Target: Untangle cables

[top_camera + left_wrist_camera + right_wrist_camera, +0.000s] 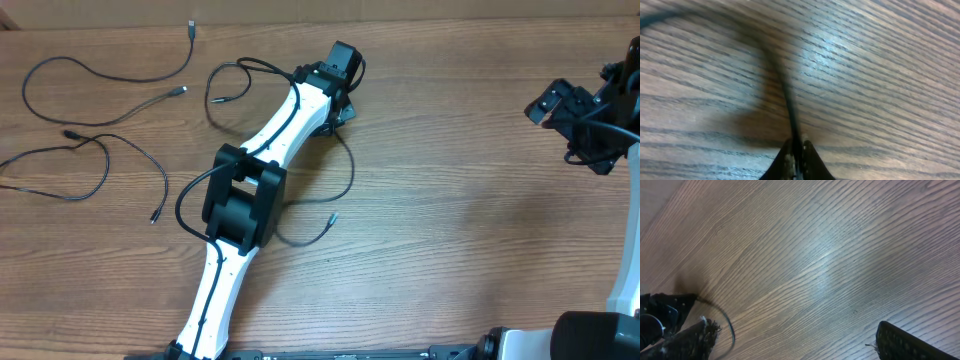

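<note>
Several thin black cables lie on the wooden table [450, 230]. One cable [110, 77] curves across the far left, and a second cable [135, 152] lies below it. A third cable [351, 168] runs from a loop near the left arm's wrist down to a plug end [332, 216]. My left gripper [340, 108] points down at the table on this strand. In the left wrist view the gripper [796, 155] is shut on the cable [789, 107], which leads away and bends left. My right gripper [572, 118] hovers at the right edge, open and empty, its fingers [897, 341] wide apart.
The left arm's white forearm [270, 135] and black elbow [245, 195] lie across the middle of the table, over part of the held cable. The arm's own thicker wire [190, 195] loops beside the elbow. A thin wire [729, 322] curls by the right gripper's left finger.
</note>
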`<state>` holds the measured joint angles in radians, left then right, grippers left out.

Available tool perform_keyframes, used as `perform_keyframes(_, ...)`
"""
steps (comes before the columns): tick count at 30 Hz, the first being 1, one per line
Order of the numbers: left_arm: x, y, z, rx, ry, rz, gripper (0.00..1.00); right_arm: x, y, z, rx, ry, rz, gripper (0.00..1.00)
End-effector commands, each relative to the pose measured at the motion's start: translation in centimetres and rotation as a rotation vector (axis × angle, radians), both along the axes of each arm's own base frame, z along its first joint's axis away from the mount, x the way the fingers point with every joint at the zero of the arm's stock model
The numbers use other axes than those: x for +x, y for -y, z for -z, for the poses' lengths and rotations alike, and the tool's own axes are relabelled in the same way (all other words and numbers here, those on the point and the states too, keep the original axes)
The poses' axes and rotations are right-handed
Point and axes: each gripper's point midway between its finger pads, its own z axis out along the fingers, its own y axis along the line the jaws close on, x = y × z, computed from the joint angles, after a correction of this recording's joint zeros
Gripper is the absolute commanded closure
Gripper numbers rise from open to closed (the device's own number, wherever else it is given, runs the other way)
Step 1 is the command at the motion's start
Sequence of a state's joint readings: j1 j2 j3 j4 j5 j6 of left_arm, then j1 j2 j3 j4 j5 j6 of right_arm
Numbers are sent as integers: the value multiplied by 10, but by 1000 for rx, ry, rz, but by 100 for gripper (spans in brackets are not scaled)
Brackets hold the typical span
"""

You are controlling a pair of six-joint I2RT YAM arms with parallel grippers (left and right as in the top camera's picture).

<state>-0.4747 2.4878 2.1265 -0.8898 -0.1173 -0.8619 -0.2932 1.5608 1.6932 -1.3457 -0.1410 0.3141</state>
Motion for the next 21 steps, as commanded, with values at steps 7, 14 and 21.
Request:
perform_keyframes(7, -7, 6, -15, 1, -18, 89, 96, 2, 2, -2, -11, 9, -1, 0)
perform_keyframes(14, -16, 7, -110, -109, 41, 102, 96, 2, 2, -2, -11, 9, -1, 0)
perform_keyframes(21, -43, 14, -230, -257, 208, 220, 96, 2, 2, -2, -11, 9, -1, 0)
